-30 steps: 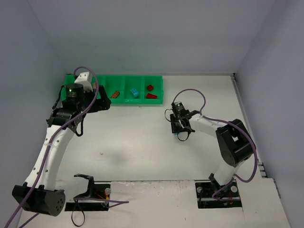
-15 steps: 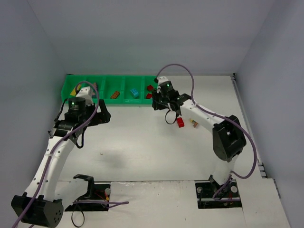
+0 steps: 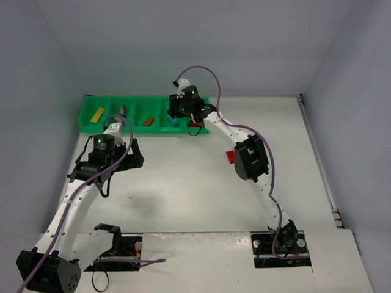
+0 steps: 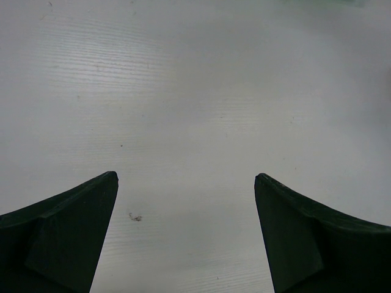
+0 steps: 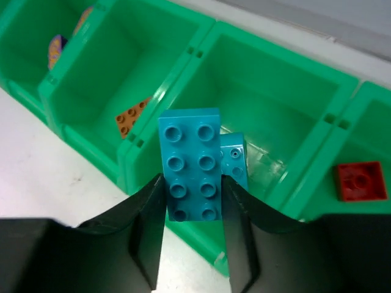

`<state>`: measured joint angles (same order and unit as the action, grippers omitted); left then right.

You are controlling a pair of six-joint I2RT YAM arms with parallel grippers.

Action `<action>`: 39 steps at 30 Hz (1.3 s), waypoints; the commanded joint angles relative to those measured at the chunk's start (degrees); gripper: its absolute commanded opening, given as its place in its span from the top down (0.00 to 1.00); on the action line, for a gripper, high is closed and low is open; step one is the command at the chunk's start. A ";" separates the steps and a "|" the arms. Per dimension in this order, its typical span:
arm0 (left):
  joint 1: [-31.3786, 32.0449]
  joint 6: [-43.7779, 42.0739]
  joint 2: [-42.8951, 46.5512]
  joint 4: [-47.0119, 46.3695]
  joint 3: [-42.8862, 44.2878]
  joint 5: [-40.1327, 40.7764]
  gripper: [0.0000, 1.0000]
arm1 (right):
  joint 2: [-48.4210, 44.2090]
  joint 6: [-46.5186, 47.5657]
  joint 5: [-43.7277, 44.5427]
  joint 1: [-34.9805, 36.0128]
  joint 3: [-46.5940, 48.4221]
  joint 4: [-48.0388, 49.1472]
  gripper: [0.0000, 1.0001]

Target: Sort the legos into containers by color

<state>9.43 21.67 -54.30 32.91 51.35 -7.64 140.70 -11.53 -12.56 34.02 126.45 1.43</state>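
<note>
The green tray (image 3: pixel 91 125) lies along the table's far left edge. My right gripper (image 3: pixel 183 113) hovers over its fourth compartment, shut on a cyan brick (image 5: pixel 190 162) held studs up between the fingers (image 5: pixel 146 213). A second cyan brick (image 5: pixel 235 162) lies in that compartment (image 5: pixel 287 91) just behind it. The tray also holds a yellow brick (image 3: pixel 96 113), a purple one (image 3: pixel 122 110), an orange-brown one (image 3: pixel 147 121) and red ones (image 3: pixel 194 124). My left gripper (image 3: pixel 116 160) is open and empty over bare table (image 4: pixel 186 177).
A red brick (image 3: pixel 230 156) lies loose on the table beside the right arm's elbow (image 3: pixel 250 160), which hides the table just behind it. Grey walls close in the left, back and right sides.
My right arm swung from mid-table up to the tray, carrying the cyan brick. My left arm drew back from the tray toward the near side.
</note>
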 commanded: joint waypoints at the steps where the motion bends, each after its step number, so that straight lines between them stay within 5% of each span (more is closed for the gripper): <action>1: 0.50 -1.89 1.56 -3.90 -0.28 -0.62 0.14 | 3.17 -0.60 -3.17 0.08 6.08 5.41 0.62; 2: 0.50 -1.98 1.83 -4.08 -0.72 -0.71 0.14 | 3.78 -0.69 -3.26 -0.01 6.26 6.12 0.50; 5: 0.50 -2.16 3.06 -5.13 -2.57 -0.71 0.14 | 3.18 -0.34 -2.30 -0.09 5.74 7.09 0.34; 8: 0.59 -2.16 3.77 -6.01 -3.89 -0.71 0.14 | -0.16 1.94 -0.02 -0.27 2.41 7.27 0.29; 18: 2.17 -4.09 3.94 -7.15 -4.60 1.75 0.14 | -28.78 8.19 11.32 -2.38 -30.62 8.76 0.28; 27: 3.75 -4.71 3.33 -6.98 -4.33 3.33 0.14 | -45.85 2.49 16.77 -7.64 -60.76 7.27 0.29; 39: 4.98 -5.06 2.36 -6.89 -4.33 4.04 0.14 | -46.31 -2.97 17.40 -10.55 -70.38 2.18 0.37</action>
<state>13.85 17.54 -51.59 29.02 46.15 -4.32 95.79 -12.03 3.73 23.94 56.18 2.92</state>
